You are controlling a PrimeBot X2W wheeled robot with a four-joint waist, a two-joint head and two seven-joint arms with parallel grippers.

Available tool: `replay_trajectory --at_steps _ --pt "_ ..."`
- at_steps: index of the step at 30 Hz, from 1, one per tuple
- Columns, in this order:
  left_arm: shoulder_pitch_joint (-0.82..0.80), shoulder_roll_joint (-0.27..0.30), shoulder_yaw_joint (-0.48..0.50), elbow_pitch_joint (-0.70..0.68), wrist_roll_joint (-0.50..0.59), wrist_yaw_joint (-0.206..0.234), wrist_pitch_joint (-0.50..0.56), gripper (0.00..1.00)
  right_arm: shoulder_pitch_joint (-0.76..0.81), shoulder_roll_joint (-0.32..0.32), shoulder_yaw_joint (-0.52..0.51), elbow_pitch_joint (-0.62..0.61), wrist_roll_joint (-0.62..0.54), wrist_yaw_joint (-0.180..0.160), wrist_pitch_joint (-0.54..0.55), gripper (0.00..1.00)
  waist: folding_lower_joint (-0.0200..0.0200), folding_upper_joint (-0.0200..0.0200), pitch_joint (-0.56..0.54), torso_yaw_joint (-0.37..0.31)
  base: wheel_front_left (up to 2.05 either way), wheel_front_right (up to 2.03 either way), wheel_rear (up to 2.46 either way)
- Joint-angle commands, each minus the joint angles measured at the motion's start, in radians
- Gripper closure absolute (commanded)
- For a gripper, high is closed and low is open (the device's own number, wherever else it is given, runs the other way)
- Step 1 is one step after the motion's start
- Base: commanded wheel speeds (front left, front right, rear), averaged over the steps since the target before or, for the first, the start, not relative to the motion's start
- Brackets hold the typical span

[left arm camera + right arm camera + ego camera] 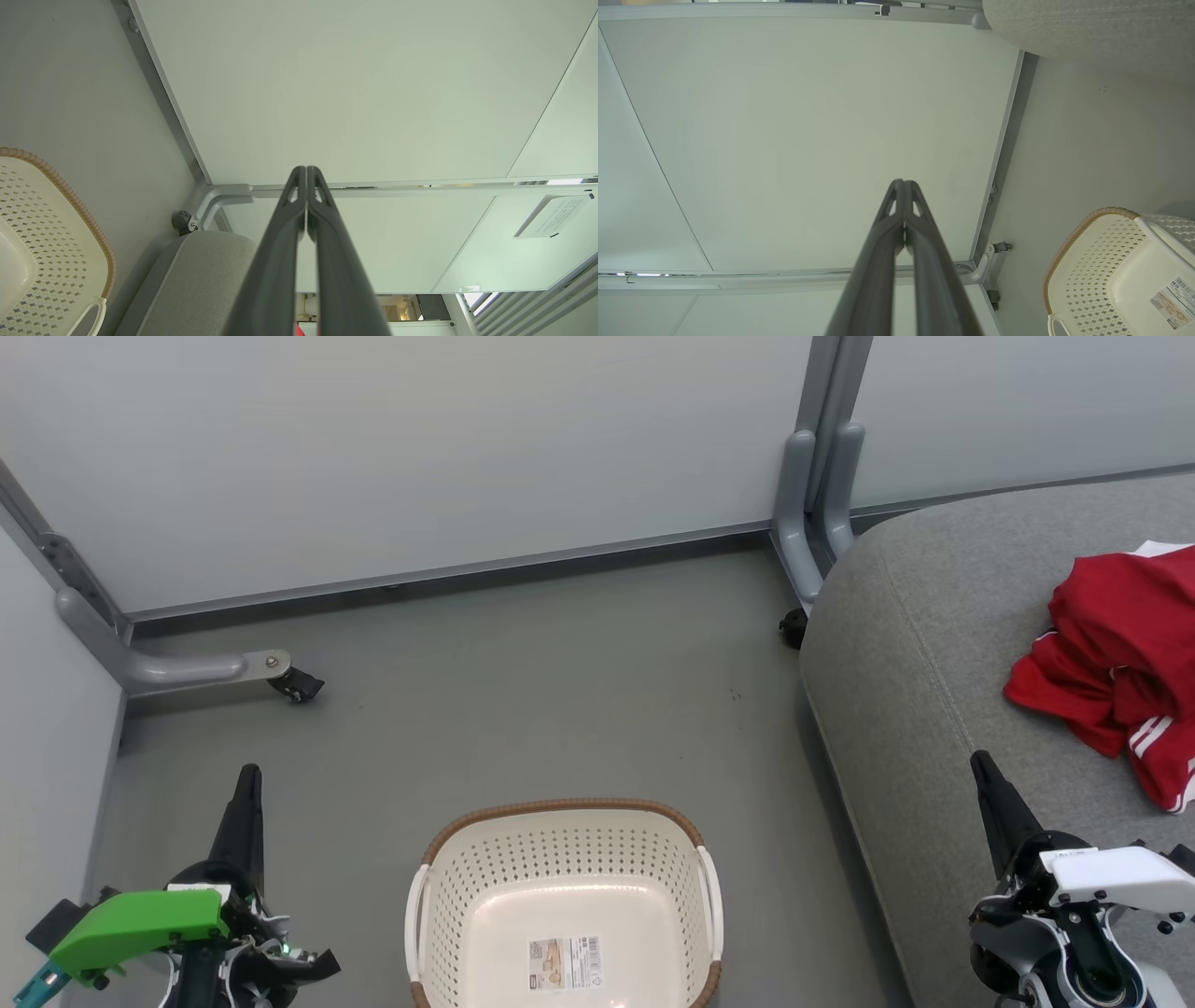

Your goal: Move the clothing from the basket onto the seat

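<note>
The cream basket (560,845) with a brown rim stands on the floor at the bottom centre, with only a label sticker on its bottom; it also appears as the basket (56,233) and the basket (1092,261). Red clothing (1125,663) with white stripe trim lies crumpled on the light-grey seat (924,644) at the right. My left gripper (247,779) (306,170) hovers left of the basket, shut and holding nothing. My right gripper (980,765) (903,183) hangs over the seat's front edge, below the clothing, shut and holding nothing.
Pale partition panels (420,457) on grey metal feet with castors (299,686) close off the back and left. Another castor foot (794,625) stands by the seat's far corner. Grey floor (560,681) lies between basket and panels.
</note>
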Motion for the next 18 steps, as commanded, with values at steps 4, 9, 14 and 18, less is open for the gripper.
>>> replay_trajectory --at_steps 4,9,14,18 --pt "-0.012 0.003 0.004 0.001 -0.002 -0.006 0.001 1.00 -0.009 -0.003 -0.004 0.003 0.004 0.000 0.006 1.00 0.0000 -0.0001 0.000 0.000 0.00 0.00 0.00" --pt "-0.012 0.003 0.004 0.000 -0.002 -0.006 0.002 1.00 -0.009 -0.002 -0.005 0.003 0.002 0.000 0.007 1.00 0.0000 -0.0001 0.000 0.000 0.00 0.00 0.00" --pt "-0.012 0.003 0.005 0.001 -0.002 -0.006 0.002 1.00 -0.009 -0.001 -0.006 0.003 0.000 0.000 0.006 1.00 0.0000 -0.0001 0.000 0.000 0.00 0.00 0.00" --pt "-0.013 0.002 0.005 0.000 -0.001 -0.006 0.002 1.00 -0.009 -0.001 -0.007 0.003 -0.001 0.000 0.007 1.00 0.0000 -0.0001 0.000 0.000 0.00 0.00 0.00"
